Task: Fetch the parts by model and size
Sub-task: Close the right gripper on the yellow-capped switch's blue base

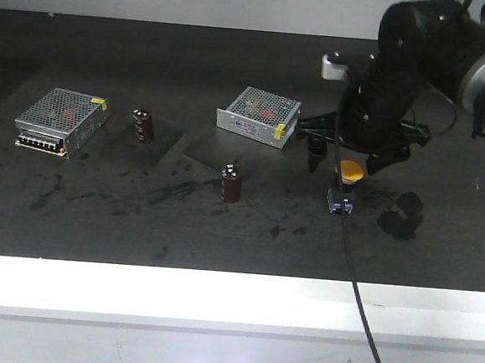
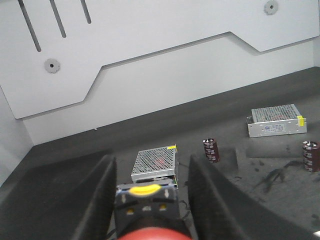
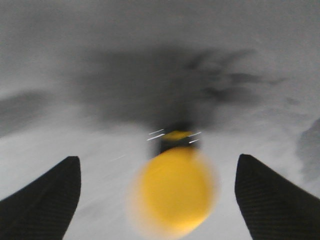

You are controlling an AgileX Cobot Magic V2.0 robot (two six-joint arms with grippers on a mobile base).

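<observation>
Right gripper (image 3: 157, 160) spread wide, fingers either side of yellow switch (image 1: 348, 175), not touching. Switch stands upright on table (image 1: 97, 212), right side, lined up for closing on cap. Left gripper (image 2: 152, 165) clamps red switch (image 2: 146, 202), clear of table, likely one part secured.

You have a dark, scuffed table (image 1: 138, 232) with a white front edge. Take the near capacitor (image 1: 230, 183) as your mark. A second capacitor (image 1: 143, 126) stands behind it to the left, with a silver power supply box (image 1: 61, 121) farther left. Another box (image 1: 258, 115) lies just behind your mark. The yellow-capped switch (image 1: 344, 188) stands off to its right.
</observation>
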